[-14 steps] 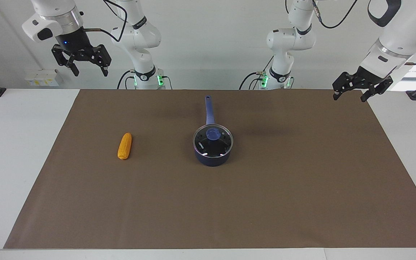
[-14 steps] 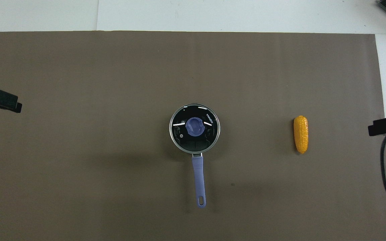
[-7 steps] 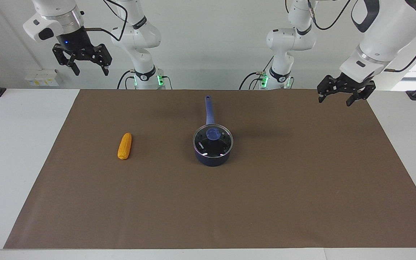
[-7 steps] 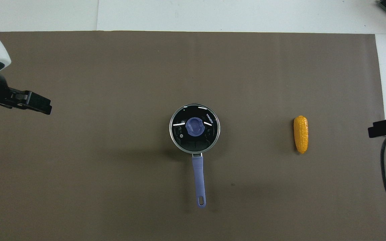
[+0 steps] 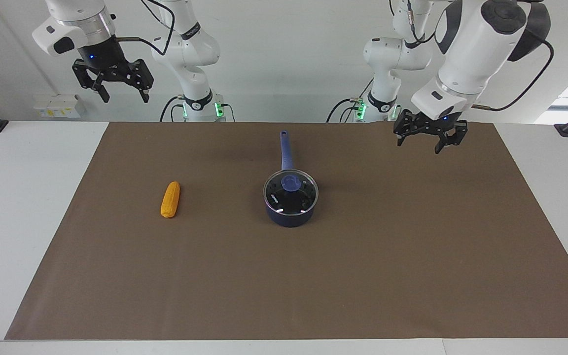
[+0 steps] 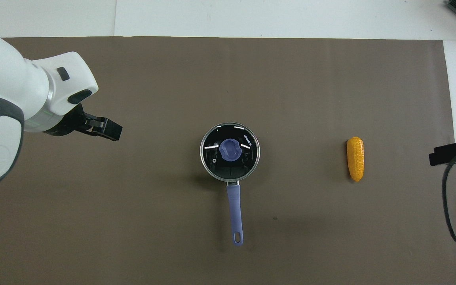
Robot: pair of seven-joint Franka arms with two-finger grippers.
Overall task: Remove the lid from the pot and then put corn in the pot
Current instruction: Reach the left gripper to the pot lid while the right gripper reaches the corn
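Observation:
The dark blue pot (image 5: 290,220) (image 6: 234,209) stands mid-mat, its long handle pointing toward the robots. The glass lid (image 5: 301,197) (image 6: 212,156) with a blue knob rests closed on it. The orange-yellow corn (image 5: 170,199) (image 6: 355,158) lies on the mat toward the right arm's end, apart from the pot. My left gripper (image 5: 419,146) (image 6: 108,130) hangs open and empty over the mat at the left arm's end, well clear of the pot. My right gripper (image 5: 124,97) (image 6: 449,153) waits high and open over the mat's edge beside the corn.
A brown mat (image 5: 363,276) covers most of the white table (image 5: 17,207). A black cable (image 6: 451,213) loops down from the right arm over the mat's edge. Small white boxes (image 5: 59,106) sit by the wall at the right arm's end.
My left arm has swung in from the table's end over the mat toward the pot, gripper still open. The right gripper has barely shifted. Pot, lid and corn have not moved.

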